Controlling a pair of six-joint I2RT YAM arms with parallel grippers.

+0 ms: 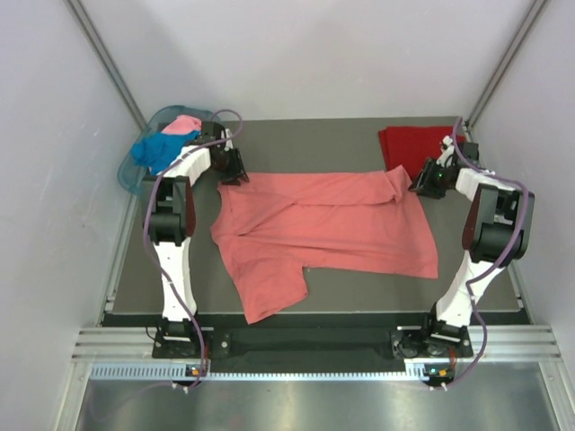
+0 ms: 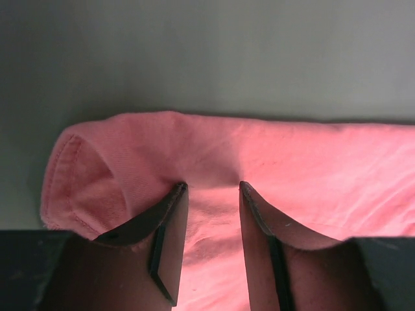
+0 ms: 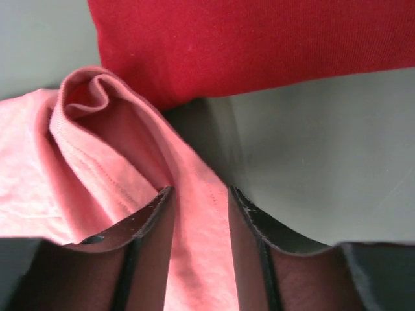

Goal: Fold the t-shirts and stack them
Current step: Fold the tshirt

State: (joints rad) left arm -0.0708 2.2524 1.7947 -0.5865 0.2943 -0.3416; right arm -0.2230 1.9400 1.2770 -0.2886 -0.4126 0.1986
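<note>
Presently, the salmon-coral t-shirt is seen spread across the middle of the dark grey table. Most of it lies flat, and one flap reaches toward the near edge on the left side.

The left gripper is set at the shirt's far left corner. In the left wrist view its jaws are seen standing apart, with smooth fabric lying flat under and between the fingers. No fold is pinched there. A rounded, stitched hem is visible just to the left of them.

The right gripper is placed at the shirt's far right corner. In the right wrist view a ridge of salmon cloth is seen running between its fingers and filling the gap from one to the other, and the jaws are still closing on that fold. Just beyond the fingertips the fabric is curled into a loose roll.

The dark red t-shirt is found at the far right corner of the table, folded. Its near edge lies just beside the salmon roll, though whether the two touch cannot be told.

At the far left corner a translucent teal basket is seen. The bright blue t-shirt and the light pink t-shirt are bunched inside it, unfolded, with the pink one on the far side.
</note>
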